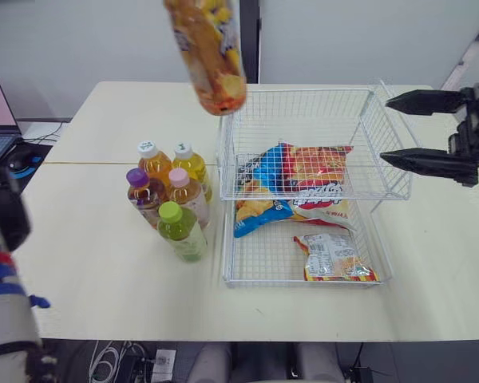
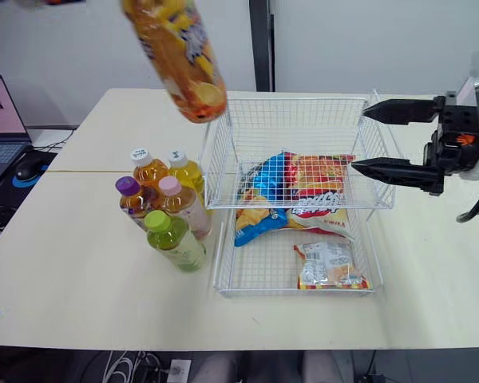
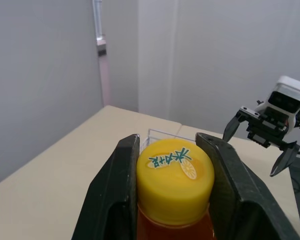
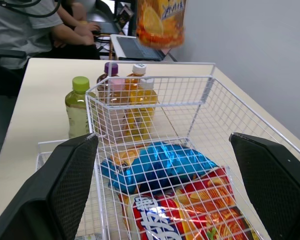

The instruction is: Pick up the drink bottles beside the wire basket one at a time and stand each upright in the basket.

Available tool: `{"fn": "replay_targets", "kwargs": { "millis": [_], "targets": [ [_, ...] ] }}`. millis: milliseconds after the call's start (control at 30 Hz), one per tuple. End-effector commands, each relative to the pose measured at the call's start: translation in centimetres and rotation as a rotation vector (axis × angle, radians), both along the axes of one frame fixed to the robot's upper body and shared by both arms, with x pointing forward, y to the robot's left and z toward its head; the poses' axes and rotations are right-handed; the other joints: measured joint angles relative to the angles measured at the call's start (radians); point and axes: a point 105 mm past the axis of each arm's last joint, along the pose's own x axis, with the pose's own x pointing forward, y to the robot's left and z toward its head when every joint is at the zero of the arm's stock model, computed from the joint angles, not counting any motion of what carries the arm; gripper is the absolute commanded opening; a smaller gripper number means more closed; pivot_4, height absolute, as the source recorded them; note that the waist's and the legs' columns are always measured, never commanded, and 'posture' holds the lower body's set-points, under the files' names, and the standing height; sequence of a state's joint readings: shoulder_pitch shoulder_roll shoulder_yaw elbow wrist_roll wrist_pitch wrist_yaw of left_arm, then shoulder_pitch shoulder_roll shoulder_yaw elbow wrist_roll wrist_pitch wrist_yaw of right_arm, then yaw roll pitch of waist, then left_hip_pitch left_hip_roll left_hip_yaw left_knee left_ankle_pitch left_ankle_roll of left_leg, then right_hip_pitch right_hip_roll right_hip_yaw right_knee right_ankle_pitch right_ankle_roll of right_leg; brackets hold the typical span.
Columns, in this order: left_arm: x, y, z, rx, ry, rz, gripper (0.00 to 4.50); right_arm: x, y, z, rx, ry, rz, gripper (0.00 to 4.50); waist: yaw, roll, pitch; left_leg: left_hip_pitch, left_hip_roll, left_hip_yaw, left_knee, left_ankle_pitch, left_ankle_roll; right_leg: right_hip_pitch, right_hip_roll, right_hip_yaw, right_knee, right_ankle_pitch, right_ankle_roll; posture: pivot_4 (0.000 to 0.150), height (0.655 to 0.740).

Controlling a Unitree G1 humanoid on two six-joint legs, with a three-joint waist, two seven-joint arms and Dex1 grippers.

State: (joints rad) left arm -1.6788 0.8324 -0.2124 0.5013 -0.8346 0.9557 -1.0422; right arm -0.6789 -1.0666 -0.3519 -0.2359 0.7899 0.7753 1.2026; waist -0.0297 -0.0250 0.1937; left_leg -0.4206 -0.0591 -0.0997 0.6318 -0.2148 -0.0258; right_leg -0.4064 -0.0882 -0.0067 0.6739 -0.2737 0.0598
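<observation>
The left end effector (image 3: 169, 144) is clenched on the cap (image 3: 175, 175) of an orange bottle (image 1: 207, 52), which hangs tilted, high above the basket's (image 1: 303, 94) far left corner. The right end effector (image 1: 385, 129) hovers released beside the basket. On lowering, the bottle could clip the rim, or land on the snack bags (image 1: 303, 171) and topple.

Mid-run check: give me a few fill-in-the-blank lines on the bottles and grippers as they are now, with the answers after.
The cap of the bottle held by the left gripper is ____.
The right gripper, beside the basket, has its fingers ____.
____ other bottles stand on the table next to the basket.
The nearest bottle to the robot has a ____ cap.
Answers: yellow; open; five; green.
</observation>
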Motion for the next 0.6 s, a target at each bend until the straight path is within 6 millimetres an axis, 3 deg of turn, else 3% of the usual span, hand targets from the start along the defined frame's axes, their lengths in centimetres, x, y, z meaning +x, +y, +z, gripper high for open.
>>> {"fn": "replay_targets", "kwargs": {
  "millis": [33, 267, 467, 600],
  "targets": [
    [-0.4, -2.4, 2.4, -0.009, -0.158, -0.069, 1.36, -1.3, -0.7, 1.6, 0.002, -0.081, -0.056, 4.50, -0.005, 0.000, 0.001, 0.000, 0.000, 0.001, 0.000, 0.000, 0.000, 0.000, 0.000, 0.001, 0.000, 0.000, 0.000, 0.150, 0.7400],
    [2.0, -8.7, 0.6, -0.011, -0.183, -0.164, 1.36, -2.1, -2.6, 1.8, 0.023, -0.103, -0.202, 4.50, -0.002, -0.001, 0.002, -0.002, 0.000, 0.002, 0.002, 0.000, 0.000, -0.001, -0.001, 0.001, 0.001, 0.000, 0.000, 0.150, 0.7400],
    [4.1, -12.7, -1.6, -0.026, -0.186, -0.139, 1.36, -2.6, -3.3, 1.1, 0.037, -0.098, -0.261, 4.50, -0.001, -0.002, 0.004, -0.003, -0.001, 0.001, 0.008, 0.000, 0.001, -0.001, -0.001, 0.000, 0.004, 0.000, 0.001, 0.150, 0.7400],
    [5.0, -14.4, -2.7, -0.037, -0.165, -0.118, 1.36, -2.8, -3.8, 1.0, 0.043, -0.100, -0.295, 4.50, 0.000, -0.002, 0.005, -0.005, -0.001, 0.000, 0.012, 0.000, 0.001, -0.001, -0.002, -0.001, 0.005, 0.000, 0.001, 0.150, 0.7400]
  ]
}}
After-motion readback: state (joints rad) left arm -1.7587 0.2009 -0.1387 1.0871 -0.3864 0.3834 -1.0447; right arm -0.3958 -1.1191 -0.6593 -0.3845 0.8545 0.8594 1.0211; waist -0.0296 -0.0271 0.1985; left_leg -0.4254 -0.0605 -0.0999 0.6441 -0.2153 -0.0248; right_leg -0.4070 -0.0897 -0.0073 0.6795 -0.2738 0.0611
